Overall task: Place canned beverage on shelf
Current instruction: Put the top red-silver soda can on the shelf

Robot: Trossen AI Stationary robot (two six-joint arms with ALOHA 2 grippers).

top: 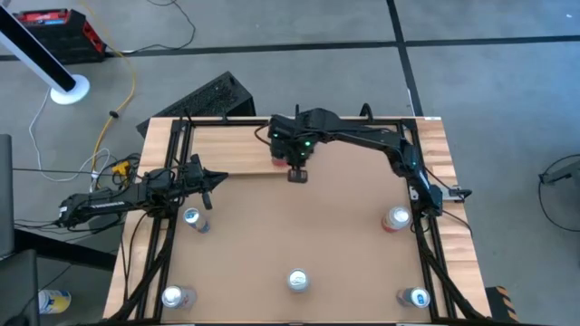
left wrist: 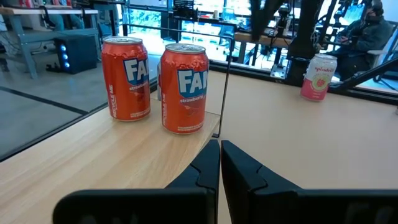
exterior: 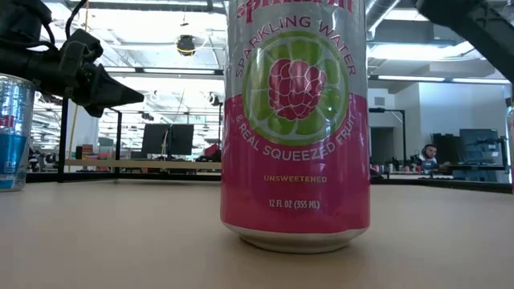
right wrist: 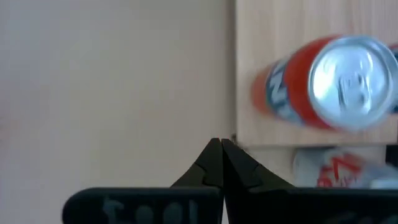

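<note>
Left wrist view: two orange cans (left wrist: 184, 88) on shelf (left wrist: 93, 155).

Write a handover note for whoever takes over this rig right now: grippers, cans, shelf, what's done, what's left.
Left gripper: jaws shut, empty, raised by the shelf's edge, facing the cans on it.
Right gripper: jaws shut, empty, above the shelf's edge, pointing down.
Done: two orange cans stand upright on the shelf; another can may sit beside them, but that is unclear.
Left to do: five loose cans stand on the brown tabletop, none of them held. Likely next step is picking one up and shelving it.
</note>
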